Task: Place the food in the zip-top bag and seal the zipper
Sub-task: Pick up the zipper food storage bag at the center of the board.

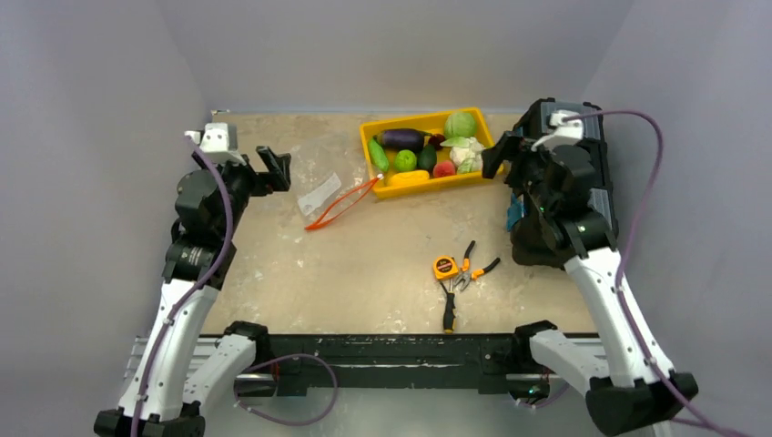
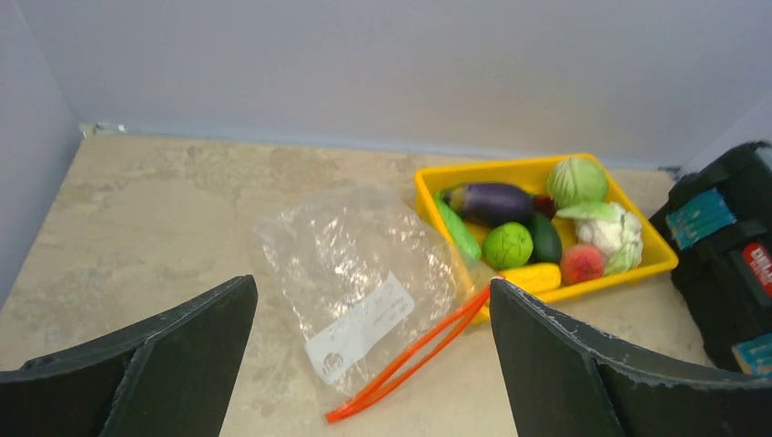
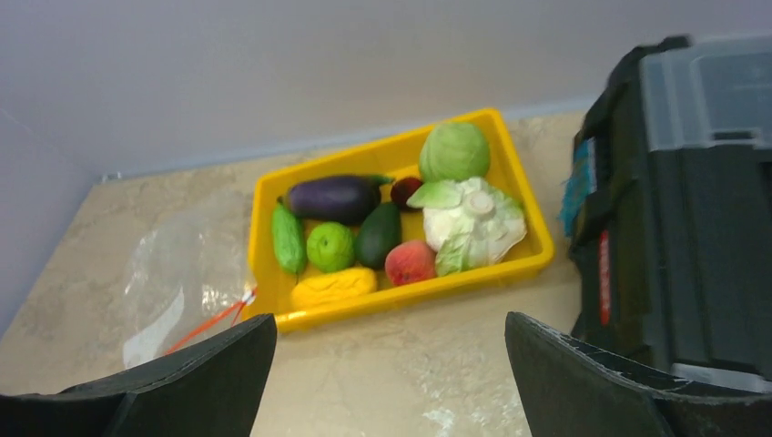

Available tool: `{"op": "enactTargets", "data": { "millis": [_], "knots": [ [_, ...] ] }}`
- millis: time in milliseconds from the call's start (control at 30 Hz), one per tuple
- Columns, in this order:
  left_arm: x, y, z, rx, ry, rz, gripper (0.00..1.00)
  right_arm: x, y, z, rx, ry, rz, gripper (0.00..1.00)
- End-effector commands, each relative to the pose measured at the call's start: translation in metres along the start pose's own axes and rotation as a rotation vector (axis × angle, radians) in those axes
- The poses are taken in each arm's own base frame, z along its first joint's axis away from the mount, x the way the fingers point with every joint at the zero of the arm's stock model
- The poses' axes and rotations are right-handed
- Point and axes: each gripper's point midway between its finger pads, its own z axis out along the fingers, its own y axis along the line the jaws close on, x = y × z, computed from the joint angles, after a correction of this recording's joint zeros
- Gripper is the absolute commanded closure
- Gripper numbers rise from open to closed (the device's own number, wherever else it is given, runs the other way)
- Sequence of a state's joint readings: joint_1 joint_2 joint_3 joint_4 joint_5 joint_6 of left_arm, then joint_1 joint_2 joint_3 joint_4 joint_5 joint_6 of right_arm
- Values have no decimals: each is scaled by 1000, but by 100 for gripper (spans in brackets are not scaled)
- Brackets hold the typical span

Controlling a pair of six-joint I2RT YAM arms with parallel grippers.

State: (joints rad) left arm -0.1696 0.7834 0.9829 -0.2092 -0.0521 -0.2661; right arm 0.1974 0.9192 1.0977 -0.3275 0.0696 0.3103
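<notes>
Pale walls (image 1: pixel 382 55) close the tabletop (image 1: pixel 382 255) on 3 sides: far, left and right. The yellow tray (image 3: pixel 437 293) sits near the far wall, right of centre. A black case (image 3: pixel 692 228) stands just beside its right end, by the right wall. A bare stretch of tabletop lies between the tray and the tape measure (image 1: pixel 445 267) and pliers (image 1: pixel 475 270), which lie touching near the near edge.

The zip-top bag (image 2: pixel 355 264) lies flat just left of the tray. Its zipper (image 2: pixel 410 360) runs diagonally from a near-left end up to the tray's near-left corner; whether it touches the rim I cannot tell. Its 2 strands meet at the near-left end and part slightly toward the tray. The clear body spreads on the far-left side of that strip.

All the food sits in the tray. The eggplant (image 3: pixel 335 198) lies with its long axis along the tray's length, the lime (image 3: pixel 330 246) sits just in front of it, and the cauliflower (image 3: pixel 473 223) is toward the right end.

A white label (image 2: pixel 360 330) on the bag carries print too small to read. The case bears a teal sticker and a red one with white letters cut off at the frame edge.

The left gripper (image 2: pixel 371 287) hangs over the tabletop left of the bag, jaws spread wide with nothing between them. The right gripper (image 3: pixel 390 323) faces the tray from near its right end, jaws likewise spread wide and holding nothing.
</notes>
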Motion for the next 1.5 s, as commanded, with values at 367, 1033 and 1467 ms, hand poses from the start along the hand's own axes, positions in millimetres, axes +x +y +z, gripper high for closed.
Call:
{"op": "enactTargets", "data": {
  "millis": [367, 1033, 1467],
  "knots": [
    [117, -3, 48, 29, 521, 126, 2, 139, 128, 86, -58, 378, -126, 1],
    [225, -56, 86, -69, 686, 884, 17, 144, 123, -3, -367, 210, 15, 1],
    [263, -53, 118, -172, 725, 986, 48, 127, 102, -23, -314, 165, 17, 1]
  ]
}}
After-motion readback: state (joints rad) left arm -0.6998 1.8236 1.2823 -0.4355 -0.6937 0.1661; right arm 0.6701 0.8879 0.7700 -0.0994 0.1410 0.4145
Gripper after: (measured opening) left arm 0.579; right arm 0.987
